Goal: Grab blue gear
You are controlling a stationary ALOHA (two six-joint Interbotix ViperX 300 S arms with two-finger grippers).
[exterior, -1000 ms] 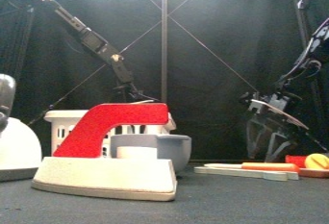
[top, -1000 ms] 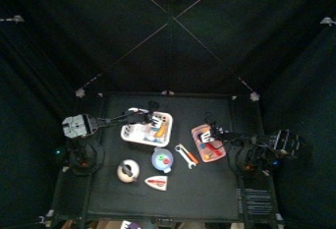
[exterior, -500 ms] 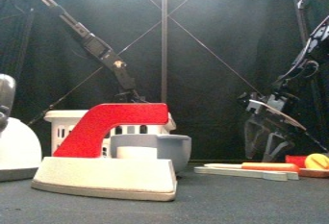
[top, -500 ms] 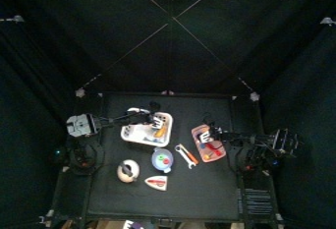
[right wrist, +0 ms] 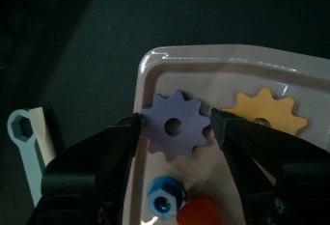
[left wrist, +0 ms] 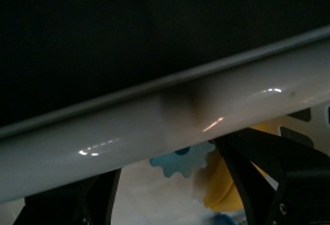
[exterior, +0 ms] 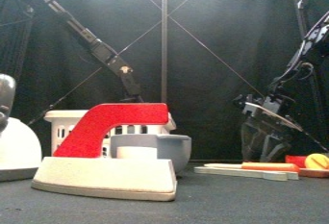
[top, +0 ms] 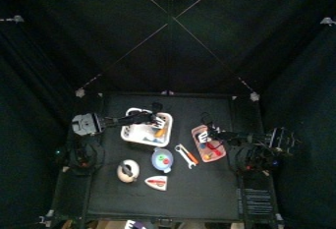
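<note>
The blue gear (left wrist: 187, 158) lies inside the white tray (left wrist: 142, 113), just past its rim and beside a yellow piece (left wrist: 233, 174). My left gripper (left wrist: 171, 171) hangs over that rim, open, with the blue gear showing between its jaws and untouched. From above, the left gripper (top: 156, 125) is over the white tray (top: 137, 133). My right gripper (right wrist: 178, 132) rests over the pink tray (right wrist: 245, 65), shut on a purple gear (right wrist: 177, 125).
The pink tray also holds a yellow gear (right wrist: 264, 110). A white wrench (top: 187, 156), a grey-blue bowl (top: 161, 159), a white pot (top: 128, 171) and a red-and-white block (exterior: 110, 156) lie at the front.
The left arm has come down and further over the white tray, and its jaws have opened a little wider. The right arm has moved only slightly.
</note>
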